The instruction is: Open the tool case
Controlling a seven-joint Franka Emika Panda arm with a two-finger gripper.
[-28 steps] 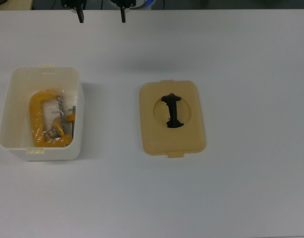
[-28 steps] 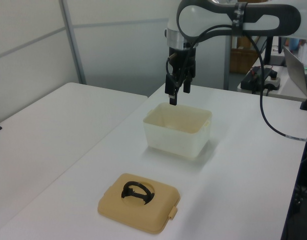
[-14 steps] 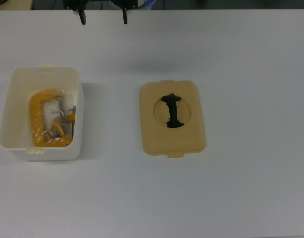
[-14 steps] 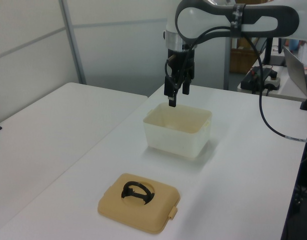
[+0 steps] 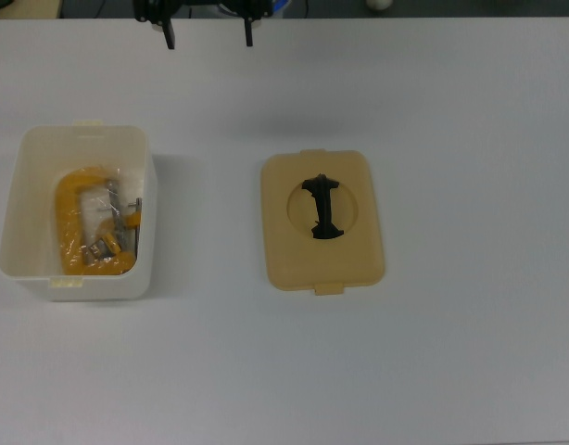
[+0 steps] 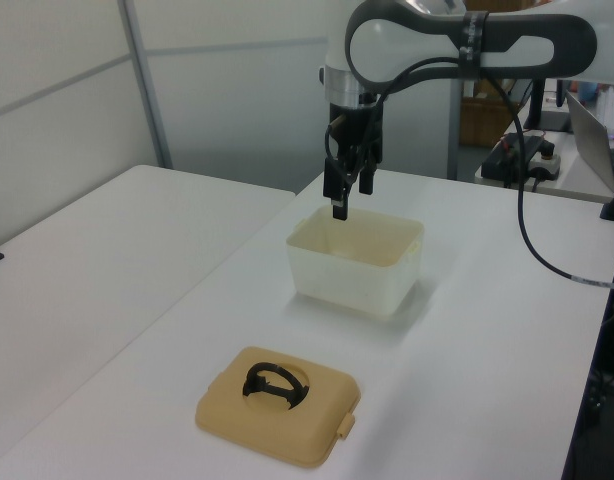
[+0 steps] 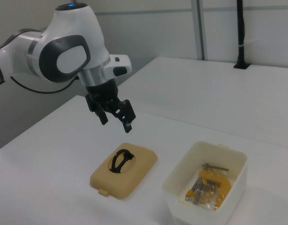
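The tool case stands open in two parts. Its white translucent box sits at the top view's left, holding a yellow clamp and some metal pieces. The tan lid lies flat on the table to the top view's right of the box, its black handle in a round recess facing up. My gripper hangs open and empty well above the table, behind the gap between box and lid in the top view.
The white table carries only the box and the lid. A second white table stands at the left view's left. A desk with cables and equipment is behind the arm in the left view. A black pole rises at the right view's back.
The gripper has shifted a little toward the top view's right, still open. Box and lid have not moved.
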